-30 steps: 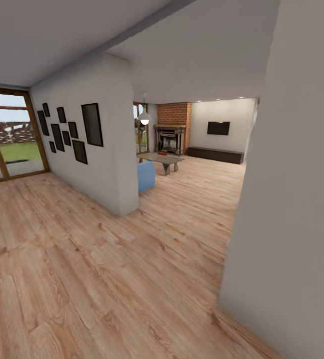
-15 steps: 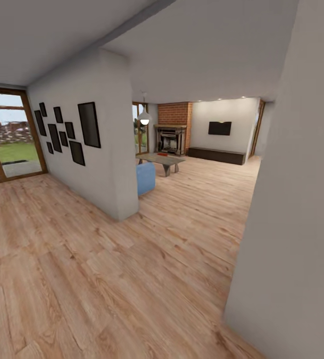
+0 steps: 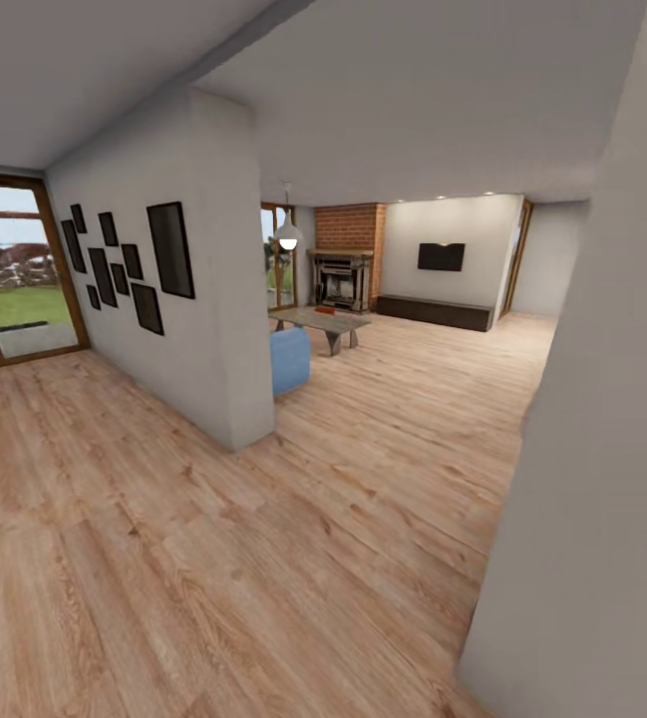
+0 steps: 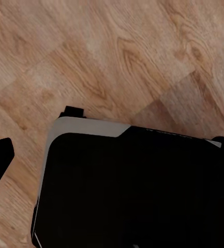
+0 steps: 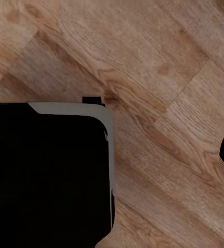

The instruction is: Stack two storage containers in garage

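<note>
Camera moved forward since earlier, more living room [image 3: 433, 329] showing past near wall [image 3: 602, 479], tool states unreadable

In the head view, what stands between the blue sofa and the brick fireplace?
In the head view, a low grey coffee table stands between the blue sofa and the brick fireplace, on the wood floor.

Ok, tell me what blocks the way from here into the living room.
Nothing visible blocks the wood floor ahead. The partition wall flanks it left, a near wall right; the blue sofa and coffee table sit beyond.
</note>
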`<state>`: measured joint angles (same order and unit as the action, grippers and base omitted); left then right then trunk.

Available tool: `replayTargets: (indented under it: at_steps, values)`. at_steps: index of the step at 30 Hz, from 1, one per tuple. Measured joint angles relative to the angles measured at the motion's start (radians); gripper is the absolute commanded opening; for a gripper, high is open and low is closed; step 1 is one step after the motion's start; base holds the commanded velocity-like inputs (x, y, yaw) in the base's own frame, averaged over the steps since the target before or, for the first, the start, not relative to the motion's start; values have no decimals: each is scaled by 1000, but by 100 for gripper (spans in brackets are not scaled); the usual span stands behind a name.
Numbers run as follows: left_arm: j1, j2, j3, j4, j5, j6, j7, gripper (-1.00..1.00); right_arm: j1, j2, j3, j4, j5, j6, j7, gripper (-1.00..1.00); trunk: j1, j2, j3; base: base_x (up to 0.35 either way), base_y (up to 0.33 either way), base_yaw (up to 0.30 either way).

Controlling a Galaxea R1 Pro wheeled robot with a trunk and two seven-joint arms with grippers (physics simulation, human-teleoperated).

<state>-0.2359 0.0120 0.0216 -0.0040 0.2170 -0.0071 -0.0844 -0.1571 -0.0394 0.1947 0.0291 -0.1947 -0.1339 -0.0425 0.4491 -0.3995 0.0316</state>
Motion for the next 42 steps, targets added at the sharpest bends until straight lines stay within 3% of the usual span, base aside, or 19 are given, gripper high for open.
replayTargets:
  at_steps: [42]
  values:
    - [0,-2,0,0,0,-1,0,100,0,2,1,0,0,4,0,100,0,0,0,329,0,0]
